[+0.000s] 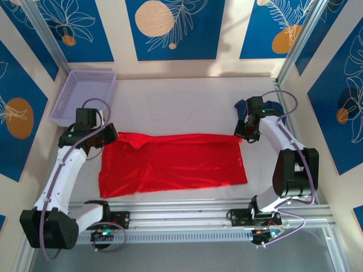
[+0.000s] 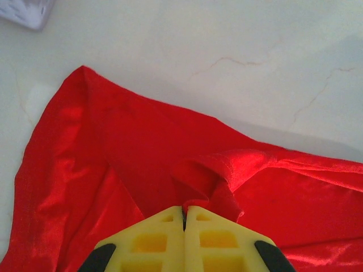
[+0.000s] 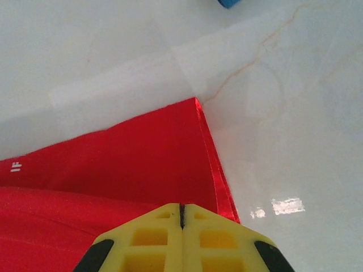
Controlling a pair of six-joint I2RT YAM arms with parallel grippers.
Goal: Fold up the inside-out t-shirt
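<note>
While the red t-shirt [image 1: 176,164] is lying spread as a wide, flat band across the near half of the white table [image 1: 170,102], the overhead camera is showing the left gripper [image 1: 110,137] sitting at its far left corner and the right gripper [image 1: 244,136] at its far right corner. A lavender basket [image 1: 68,102] is resting at the far left of the table, and a dark blue garment [image 1: 241,105] is lying just behind the right arm.

In the left wrist view, the left gripper [image 2: 184,212] is keeping its yellow jaws pressed together, pinching a puckered fold of the t-shirt [image 2: 113,158] that is rising off the table [image 2: 255,56].

In the right wrist view, the right gripper [image 3: 182,207] is holding its jaws closed over the edge of the t-shirt [image 3: 113,164], beside the corner; whether cloth is caught between them is not clear. The cloth is lying smooth here, with bare table [image 3: 295,141] beyond it.
</note>
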